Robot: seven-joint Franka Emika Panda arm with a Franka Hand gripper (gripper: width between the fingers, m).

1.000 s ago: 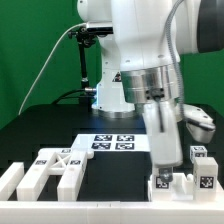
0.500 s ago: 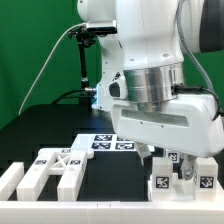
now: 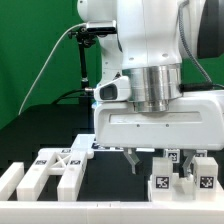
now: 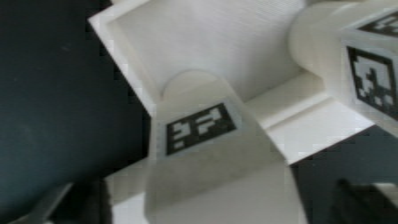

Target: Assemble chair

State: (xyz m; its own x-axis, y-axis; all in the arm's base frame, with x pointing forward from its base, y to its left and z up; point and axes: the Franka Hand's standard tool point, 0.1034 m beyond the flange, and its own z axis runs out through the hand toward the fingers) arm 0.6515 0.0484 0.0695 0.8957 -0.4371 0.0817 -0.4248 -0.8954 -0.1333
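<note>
My arm (image 3: 150,50) fills the middle and right of the exterior view: smooth glossy white shells over a ribbed grey wrist ring, ending in a wide boxy white hand. Below it runs the matte black table (image 3: 40,125), with a flat green backdrop (image 3: 30,50) behind.

My gripper (image 3: 160,166) hangs at lower right of that view. Its dark fingers (image 3: 133,160) are parted and straddle a chair piece (image 3: 160,186), and I see no contact with it. In the wrist view the gripper (image 4: 205,205) shows only dark tips at the edges. Between them lies the same chair piece (image 4: 214,160), with shadowed gaps on both sides. It is a chunky white plastic slab with square edges and a stepped ledge, carrying a black-and-white square tag.

A second tagged block (image 3: 205,172) stands just beside it, at the lower right edge, and is also white and blocky. It shows large in a corner of the wrist view (image 4: 365,60).

The other chair parts (image 3: 58,170) lie at lower left, well apart from my hand. They are long white bars with a cross-braced frame.

My hand hides most of the marker board (image 3: 88,147), leaving only a thin white strip at centre left. A thin black post (image 3: 84,62) rises at upper left behind me.
</note>
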